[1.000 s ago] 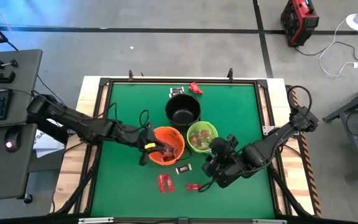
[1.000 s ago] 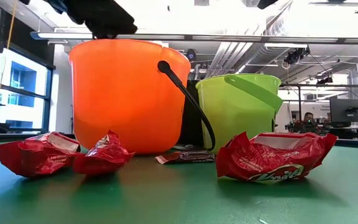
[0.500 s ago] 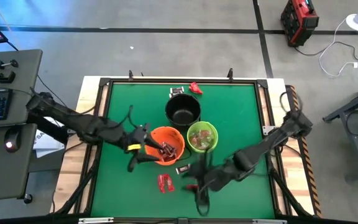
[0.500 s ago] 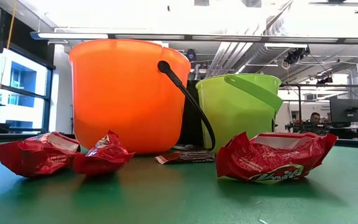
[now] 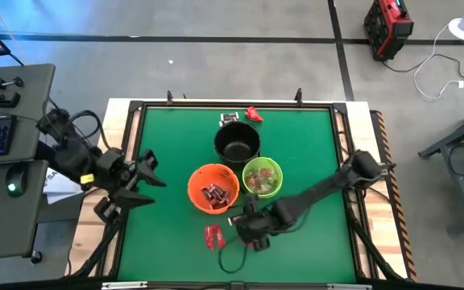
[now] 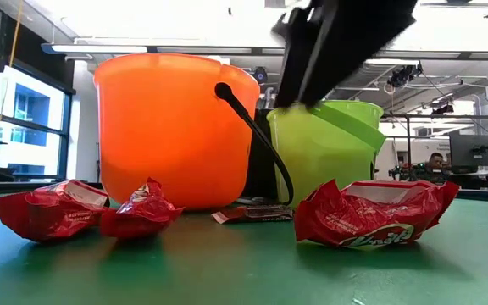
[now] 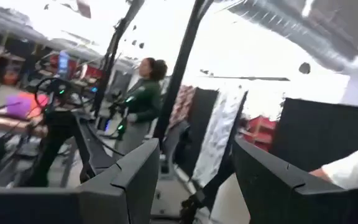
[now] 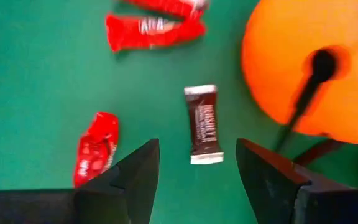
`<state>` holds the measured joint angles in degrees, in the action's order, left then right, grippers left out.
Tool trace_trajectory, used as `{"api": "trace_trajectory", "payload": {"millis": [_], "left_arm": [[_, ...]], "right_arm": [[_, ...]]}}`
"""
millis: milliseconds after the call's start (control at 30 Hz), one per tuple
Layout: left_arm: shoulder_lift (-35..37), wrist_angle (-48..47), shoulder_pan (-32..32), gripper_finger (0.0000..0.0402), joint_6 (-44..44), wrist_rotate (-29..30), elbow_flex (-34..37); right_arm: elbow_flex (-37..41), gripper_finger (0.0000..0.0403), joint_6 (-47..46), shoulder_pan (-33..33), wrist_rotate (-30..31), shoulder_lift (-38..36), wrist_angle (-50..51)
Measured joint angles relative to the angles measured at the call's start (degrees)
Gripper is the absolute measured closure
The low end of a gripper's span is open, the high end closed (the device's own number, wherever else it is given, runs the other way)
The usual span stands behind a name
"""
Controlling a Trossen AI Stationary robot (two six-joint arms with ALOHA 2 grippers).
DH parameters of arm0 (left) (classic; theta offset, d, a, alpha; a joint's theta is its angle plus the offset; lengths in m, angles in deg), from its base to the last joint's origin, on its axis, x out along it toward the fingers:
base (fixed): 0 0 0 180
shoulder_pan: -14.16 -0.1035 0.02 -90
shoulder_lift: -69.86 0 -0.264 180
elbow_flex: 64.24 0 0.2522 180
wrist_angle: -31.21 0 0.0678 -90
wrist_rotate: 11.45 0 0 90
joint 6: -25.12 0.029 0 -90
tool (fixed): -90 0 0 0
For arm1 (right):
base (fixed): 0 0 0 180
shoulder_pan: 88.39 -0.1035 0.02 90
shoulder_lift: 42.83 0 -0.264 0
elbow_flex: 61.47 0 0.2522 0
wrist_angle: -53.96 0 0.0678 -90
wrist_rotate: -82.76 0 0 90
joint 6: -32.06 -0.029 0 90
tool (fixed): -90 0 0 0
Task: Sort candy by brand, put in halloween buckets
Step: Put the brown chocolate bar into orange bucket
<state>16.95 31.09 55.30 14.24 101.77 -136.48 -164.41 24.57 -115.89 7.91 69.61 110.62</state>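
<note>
Green felt covers the desk (image 5: 312,145), which stands on a grey floor with a keyboard bench to its left. Three buckets sit near the middle of the desk. The black bucket (image 5: 237,143) is farthest back. The orange bucket (image 5: 213,188) is in front of it to the left and holds dark brown candies. The green bucket (image 5: 262,178) is just beside the orange one on the right, with mixed pale and red candy inside.

Loose candy lies in front of the buckets. A brown bar (image 8: 203,124) lies flat just in front of the orange bucket, beside its black handle. A red pair (image 5: 213,235) lies nearer the front edge, and one more red candy (image 8: 96,148) is close by. In the low view a big crumpled red wrapper (image 6: 371,212) fills the right foreground and two smaller red ones (image 6: 81,208) lie on the left. At the far edge behind the black bucket lie another red candy (image 5: 254,113) and a small dark one (image 5: 229,119).

Right gripper (image 5: 248,228) hovers low over the brown bar in front of the orange bucket, its fingers (image 8: 128,180) spread wide and empty, one on each side of the bar. Left gripper (image 5: 139,179) is off at the desk's left edge, well apart from the buckets, also spread and empty, pointing into the room where a person (image 7: 143,93) stands.
</note>
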Motion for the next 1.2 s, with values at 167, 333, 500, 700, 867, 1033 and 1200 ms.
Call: {"api": "trace_trajectory", "payload": {"millis": [167,333,500,700,867,1033,1200], "left_arm": [[-0.2,-2.8,2.3,0.0211,-0.1,3.1,0.1],[-1.7,-4.2,2.5,0.0211,-1.5,3.6,0.1],[-1.9,-4.3,2.5,0.0211,-1.5,3.6,0.1],[-1.9,-4.5,2.5,0.0211,-1.5,4.0,0.1],[-1.9,-4.9,2.5,0.0211,-1.0,4.0,0.1],[-1.9,-4.9,2.5,0.0211,-1.0,4.0,0.1],[-1.9,-4.8,2.5,0.0211,-1.6,4.0,0.1]], "right_arm": [[0.0,0.0199,1.5,3.1,-6.7,3.9,-1.8],[0.0,0.0199,1.5,4.7,-7.3,6.0,-2.1],[0.0,0.0199,1.5,5.4,-7.3,7.5,-2.4],[0.0,0.0199,-1.3,5.2,-7.2,8.5,-2.4],[0.0,0.0199,-0.6,4.5,-4.7,8.5,-2.4],[0.0,0.0199,-2.6,4.7,-4.3,9.0,-2.5],[0.0,0.0199,-2.8,5.3,-7.8,10.8,-3.1]]}}
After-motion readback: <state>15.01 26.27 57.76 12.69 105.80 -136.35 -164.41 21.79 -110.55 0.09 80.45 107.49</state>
